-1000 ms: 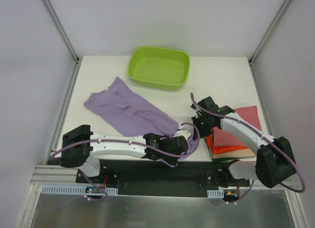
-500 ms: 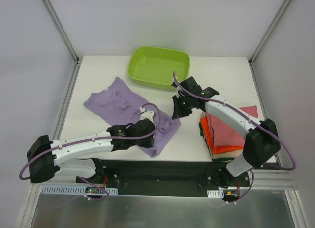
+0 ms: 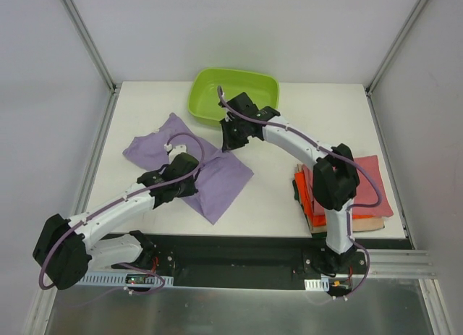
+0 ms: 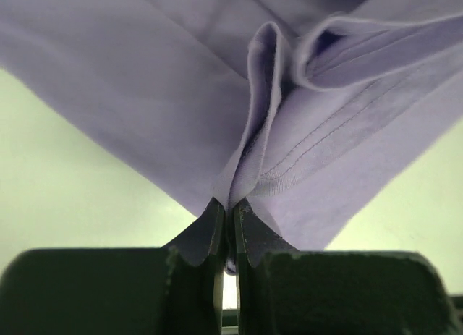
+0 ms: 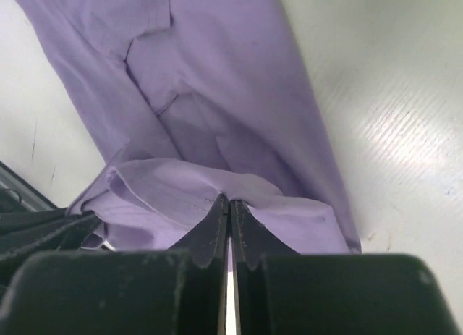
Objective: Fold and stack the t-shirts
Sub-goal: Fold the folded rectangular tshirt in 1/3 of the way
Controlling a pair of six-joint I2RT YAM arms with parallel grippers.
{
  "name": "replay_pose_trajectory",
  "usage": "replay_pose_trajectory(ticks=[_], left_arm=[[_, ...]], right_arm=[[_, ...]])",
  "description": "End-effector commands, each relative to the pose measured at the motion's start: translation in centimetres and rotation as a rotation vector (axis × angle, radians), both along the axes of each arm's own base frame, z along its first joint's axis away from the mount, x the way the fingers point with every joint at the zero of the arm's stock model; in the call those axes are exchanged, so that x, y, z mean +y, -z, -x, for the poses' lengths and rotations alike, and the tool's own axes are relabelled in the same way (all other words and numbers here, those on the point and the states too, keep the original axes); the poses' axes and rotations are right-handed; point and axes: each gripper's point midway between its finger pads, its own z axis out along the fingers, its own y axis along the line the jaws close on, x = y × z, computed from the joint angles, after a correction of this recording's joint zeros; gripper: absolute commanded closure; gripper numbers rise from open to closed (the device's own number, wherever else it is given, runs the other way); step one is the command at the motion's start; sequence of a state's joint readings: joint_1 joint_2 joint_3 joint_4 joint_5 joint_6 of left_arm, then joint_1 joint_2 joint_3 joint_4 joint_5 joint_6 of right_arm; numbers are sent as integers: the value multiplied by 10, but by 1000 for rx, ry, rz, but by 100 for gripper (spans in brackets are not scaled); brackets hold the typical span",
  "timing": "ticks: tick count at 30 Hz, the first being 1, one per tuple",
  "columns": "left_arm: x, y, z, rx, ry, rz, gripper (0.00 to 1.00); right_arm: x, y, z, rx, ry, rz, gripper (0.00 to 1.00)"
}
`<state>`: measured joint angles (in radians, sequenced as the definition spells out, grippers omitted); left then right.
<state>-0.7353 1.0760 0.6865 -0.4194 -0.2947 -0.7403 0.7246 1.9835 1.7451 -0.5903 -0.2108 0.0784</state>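
1. Now, the lilac shirt [image 3: 217, 184] lies on the left half of the table [image 3: 325, 125]. Its near part is doubled back over the rest, and its far end is spread toward the left edge.
2. Your left gripper [image 4: 231, 205] is pinched together on a bunched fold of the shirt. In the left wrist view, the hem stitching runs up from the fingertips.
3. Your right gripper [image 5: 228, 201] is likewise clamped on a puckered edge of the same shirt. The cloth trails away from it across the white table.
4. From above, both grippers hold the shirt's doubled-back end. The left one is over the middle of the cloth and the right one is at the corner nearest the tub [image 3: 239, 96].
5. The tub sits at the back of the table with only its green floor showing. The shirt lies in front of it, not inside.
6. On the right, well apart from the lilac shirt, is the stack [image 3: 354, 194], rose-red on top with orange beneath.
7. A second ago the shirt was a long diagonal strip, with your left gripper at its near end by the table edge and your right gripper beside the stack.
8. Since then both grippers have carried that end back and to the left, away from the stack.
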Motion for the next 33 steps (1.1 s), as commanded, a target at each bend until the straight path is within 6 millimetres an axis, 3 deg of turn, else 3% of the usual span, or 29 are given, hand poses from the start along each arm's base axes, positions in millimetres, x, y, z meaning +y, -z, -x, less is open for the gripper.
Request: replay_pose_trajectory(ticks=[1,13,18,19,20,21,23,25,26,28,31,33], left_arm=[[28,3,-15,14,-62,-84,100],[55,18,-33,76,-150,-146,97],[59,20,-41,86,-167,-171,77],[60,20,-43,86,-167,-178,62],[62,19,-44,85,-173,-190,60],[64,15,-45,83,-182,-195,57],[65,6,-46,68,-191,-193,37],[70,-6,-45,42,-213,-188,11],[69,-14,-45,20,-214,-170,3],[64,-24,-40,-1,-186,-118,1],[45,-32,-29,-4,-125,7,1],[22,-34,-24,-7,-39,120,1]], right_arm=[[13,-6,-21,-45,24,-12,99],[38,16,-52,-75,8,-24,99],[45,28,-63,-79,18,-16,96],[46,31,-65,-77,19,-14,93],[47,28,-69,-80,21,-25,87],[50,25,-69,-78,16,-39,71],[52,18,-68,-78,2,-56,39],[48,7,-63,-91,-7,-60,24],[44,2,-59,-95,-13,-60,4],[34,-17,-48,-121,-22,-68,4],[22,-23,-24,-122,-42,-98,4],[18,-26,-9,-109,-44,-139,4]])
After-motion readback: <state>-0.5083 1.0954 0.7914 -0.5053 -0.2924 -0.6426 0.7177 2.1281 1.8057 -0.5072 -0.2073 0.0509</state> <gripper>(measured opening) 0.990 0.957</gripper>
